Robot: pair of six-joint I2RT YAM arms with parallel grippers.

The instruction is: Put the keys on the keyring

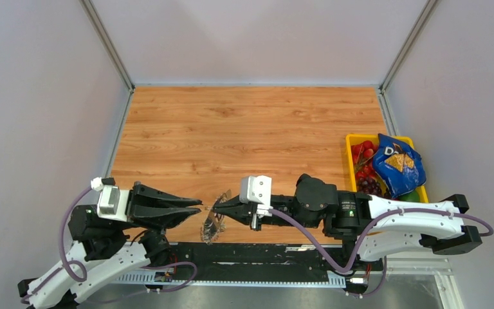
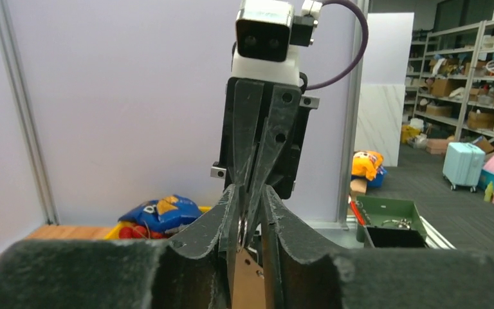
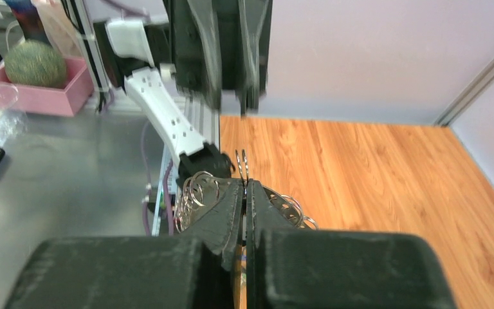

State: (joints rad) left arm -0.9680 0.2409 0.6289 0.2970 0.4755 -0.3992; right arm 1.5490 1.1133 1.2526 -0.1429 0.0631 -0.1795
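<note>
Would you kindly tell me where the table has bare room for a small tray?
Bare: the table between back wall, left wall and yellow bin. Crowded: the near edge, where the left gripper and right gripper meet at the keyring.

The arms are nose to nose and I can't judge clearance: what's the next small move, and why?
Probably ease the left tool straight back. Its jaws look slightly parted just short of the thin silver-grey keyring with its fringe of small metal rings, while the right tool is shut on it. The left seems to grip nothing, so backing off should separate the tips.
</note>
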